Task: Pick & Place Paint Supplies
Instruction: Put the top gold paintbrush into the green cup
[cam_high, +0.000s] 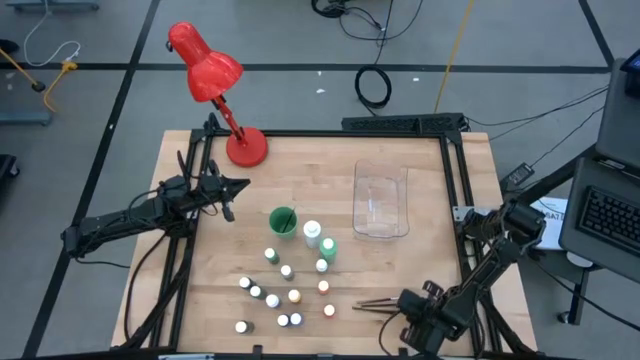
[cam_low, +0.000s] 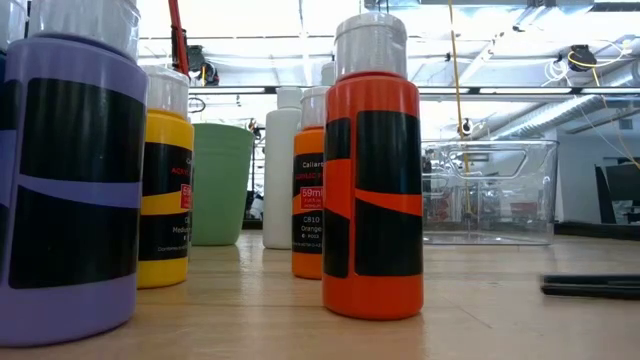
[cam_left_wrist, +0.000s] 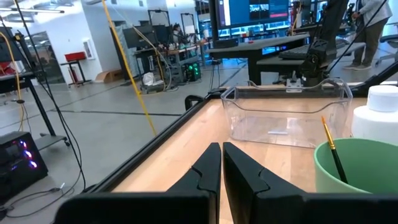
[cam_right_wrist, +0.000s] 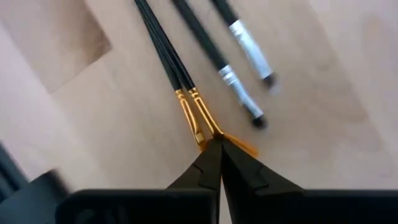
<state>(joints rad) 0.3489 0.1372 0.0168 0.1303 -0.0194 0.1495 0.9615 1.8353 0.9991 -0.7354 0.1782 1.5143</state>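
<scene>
My right gripper (cam_right_wrist: 219, 146) has just closed on paintbrushes (cam_right_wrist: 186, 81) lying lengthwise left-right; only my wrist shows their gold ferrules.

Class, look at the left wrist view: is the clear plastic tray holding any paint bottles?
No: the clear plastic tray stands empty, its bare floor showing through the walls.

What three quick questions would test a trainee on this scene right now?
1. True or false: the clear tray holds paint bottles.
2. The right claw has just closed on: A) the paintbrushes lying on the table, B) the red lamp, C) the clear tray.
3. Fill in: standing in the green cup is one ____.

Key: 1 false; 2 A; 3 paintbrush.
</scene>
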